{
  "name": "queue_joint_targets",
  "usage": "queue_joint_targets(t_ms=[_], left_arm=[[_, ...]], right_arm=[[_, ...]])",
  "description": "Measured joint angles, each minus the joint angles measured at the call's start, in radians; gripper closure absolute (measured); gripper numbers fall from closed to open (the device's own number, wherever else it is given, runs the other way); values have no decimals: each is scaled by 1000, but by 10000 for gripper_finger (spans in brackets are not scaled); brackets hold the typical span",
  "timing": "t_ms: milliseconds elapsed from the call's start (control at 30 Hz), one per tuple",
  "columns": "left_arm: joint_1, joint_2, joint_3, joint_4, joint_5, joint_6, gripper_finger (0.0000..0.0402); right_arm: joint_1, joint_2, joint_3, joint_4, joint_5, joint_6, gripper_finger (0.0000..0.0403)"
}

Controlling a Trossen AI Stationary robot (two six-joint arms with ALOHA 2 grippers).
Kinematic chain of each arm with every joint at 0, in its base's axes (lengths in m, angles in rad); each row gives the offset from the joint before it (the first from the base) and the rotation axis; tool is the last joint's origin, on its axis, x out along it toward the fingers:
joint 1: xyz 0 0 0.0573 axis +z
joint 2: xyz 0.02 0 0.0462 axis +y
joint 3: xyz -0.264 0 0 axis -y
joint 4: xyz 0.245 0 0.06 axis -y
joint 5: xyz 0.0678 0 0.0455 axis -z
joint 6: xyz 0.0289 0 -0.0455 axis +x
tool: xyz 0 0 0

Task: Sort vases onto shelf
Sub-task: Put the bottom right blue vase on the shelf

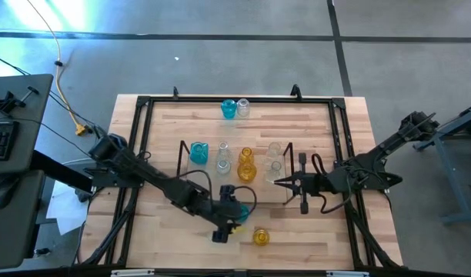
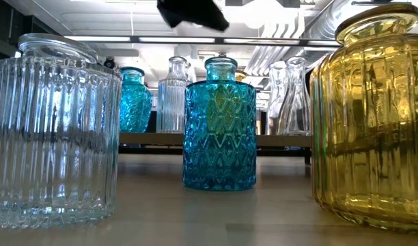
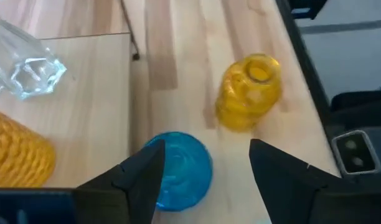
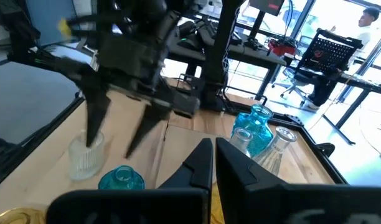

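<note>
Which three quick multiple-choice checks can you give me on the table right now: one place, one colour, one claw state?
1. Where does the yellow vase stand?
A. on the shelf's top
B. on the table, in front of the shelf
C. in a claw

2. What colour is the vase at the left claw?
A. clear
B. amber
C. blue

3. How is the right claw?
A. shut, holding nothing
B. wide open
C. shut on a vase

Answers:
1. B: the high view shows it alone on bare wood near the front edge.
2. C: the left wrist view shows a blue rim below the open left claw.
3. A: the right wrist view shows its fingers together with nothing between them.
</note>
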Motion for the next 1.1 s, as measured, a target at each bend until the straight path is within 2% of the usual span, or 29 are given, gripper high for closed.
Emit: queue_joint_targets(t_ms=[400,767,1100], left_arm=[[63,47,0,-23,56,-20,174],[63,87,-1,-25,35,9,176],[63,89,-1,-27,37,40,237]], right_arm=[[0,0,0,8,7,0,403],[0,0,0,12,18,-5,403],[0,0,0,12,18,-4,403]])
